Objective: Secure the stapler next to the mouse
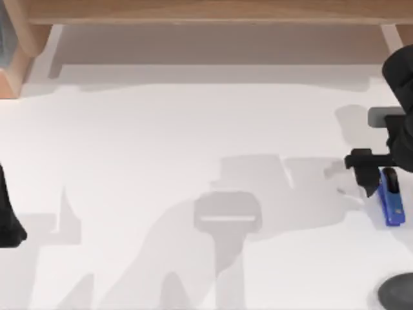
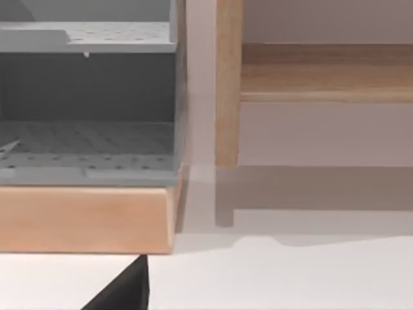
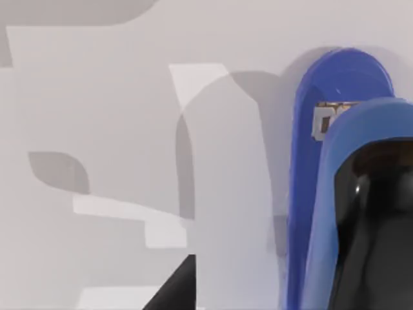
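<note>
The blue stapler [image 1: 392, 199] lies flat on the white table near the right edge, running front to back. My right gripper [image 1: 381, 182] hangs low over its far end, open, with one dark finger [image 1: 369, 181] just left of the stapler. The right wrist view has the stapler [image 3: 310, 194] close up, lying on the table off to one side, and one fingertip [image 3: 174, 287] well apart from it. A black mass [image 3: 377, 226] covers the stapler's far end; whether that is its cap or a finger is unclear. The dark mouse [image 1: 397, 292] sits at the front right corner, a short gap in front of the stapler.
My left arm [image 1: 8, 219] is parked at the table's left edge. A wooden shelf [image 1: 206, 13] runs along the back, and a grey perforated rack on a wooden base [image 2: 87, 155] stands at the back left. Bare white tabletop [image 1: 193, 129] spreads across the middle.
</note>
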